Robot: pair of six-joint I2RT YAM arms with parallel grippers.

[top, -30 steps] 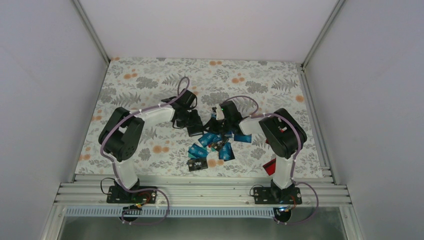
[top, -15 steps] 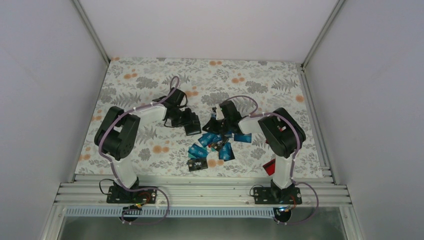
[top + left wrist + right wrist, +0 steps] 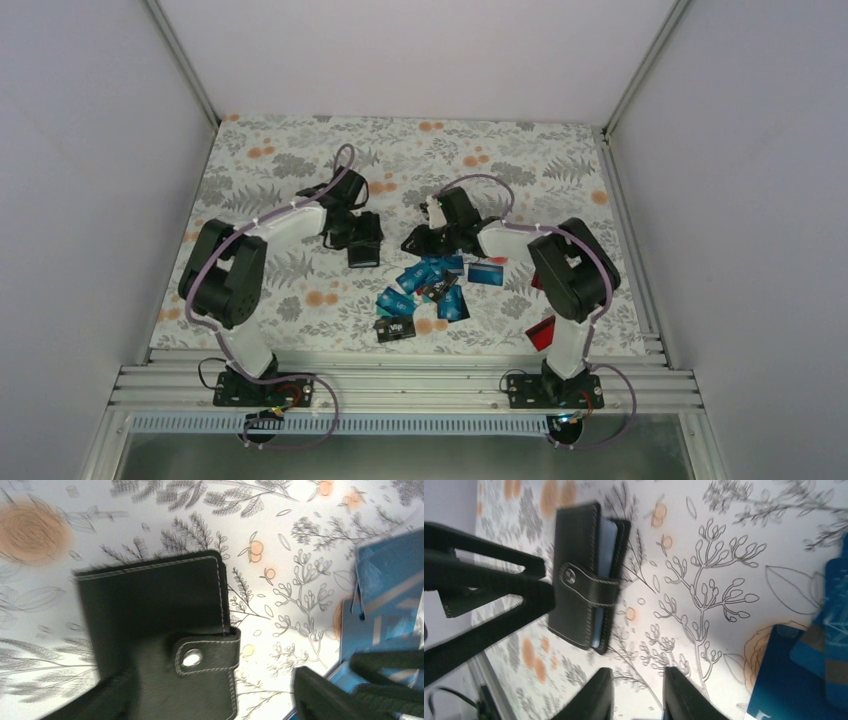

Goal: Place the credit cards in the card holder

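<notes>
The black card holder (image 3: 364, 254) lies shut on the floral cloth, its snap strap (image 3: 206, 656) fastened. My left gripper (image 3: 356, 236) hovers right over it, open. Its fingers (image 3: 320, 692) stand wide on either side of the holder (image 3: 160, 615). My right gripper (image 3: 416, 242) is a short way to the holder's right, open, with only cloth between its fingertips (image 3: 636, 682). The right wrist view shows the holder (image 3: 581, 575) with a blue edge inside it. The credit cards (image 3: 432, 284), mostly blue, lie in a loose pile in front of the right gripper.
A black card (image 3: 394, 328) lies at the pile's near edge. A red card (image 3: 541, 332) rests by the right arm's base. Blue cards (image 3: 390, 580) lie just right of the left gripper. White walls and metal rails (image 3: 400, 385) ring the cloth.
The left arm carried the card holder leftward, away from the right gripper, and opened over it. The right gripper, shut before, now stands open.
</notes>
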